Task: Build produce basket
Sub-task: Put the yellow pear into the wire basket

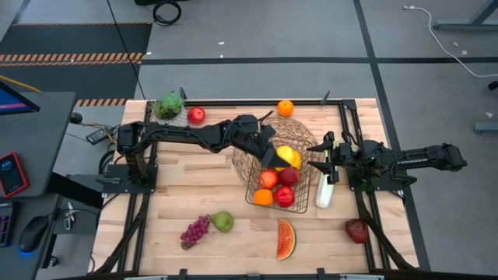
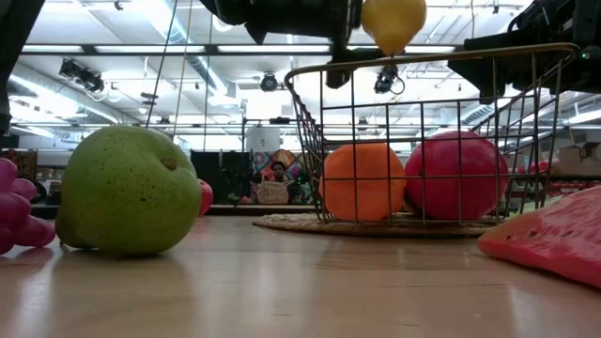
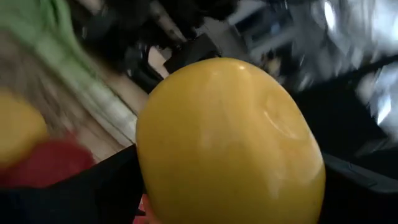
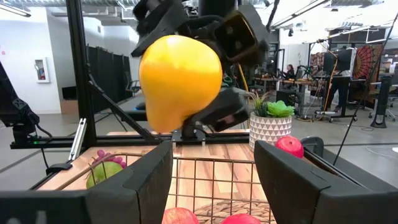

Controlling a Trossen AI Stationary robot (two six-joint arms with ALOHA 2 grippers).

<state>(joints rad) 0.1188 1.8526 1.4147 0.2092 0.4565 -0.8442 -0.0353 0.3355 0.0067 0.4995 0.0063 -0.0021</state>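
Observation:
The wire basket (image 1: 305,141) stands on a round woven mat mid-table and holds red apples (image 1: 268,179) and an orange (image 1: 263,197). My left gripper (image 1: 280,159) reaches over it from the table's left, shut on a yellow fruit (image 1: 289,157), which hangs above the basket's rim (image 2: 432,58). On the right, my right gripper (image 4: 214,180) waits open with nothing between its fingers. A pale celery stalk (image 1: 324,191) lies beside the basket. Near the front lie purple grapes (image 1: 194,231), a green pear (image 1: 222,222), a watermelon slice (image 1: 286,239) and a dark red apple (image 1: 357,230). My left gripper pinches the yellow fruit between its two fingers (image 4: 239,37), one on each of two opposite sides (image 3: 146,155). The fingers come nearly level from the table's left. The fruit (image 4: 180,81) is lifted clear, over the basket's open top.
A leafy plant in a white pot (image 1: 169,107), a red apple (image 1: 196,115) and an orange (image 1: 285,108) stand along the far edge. Black frame rails run along both table sides. Bare wood shows at the near left.

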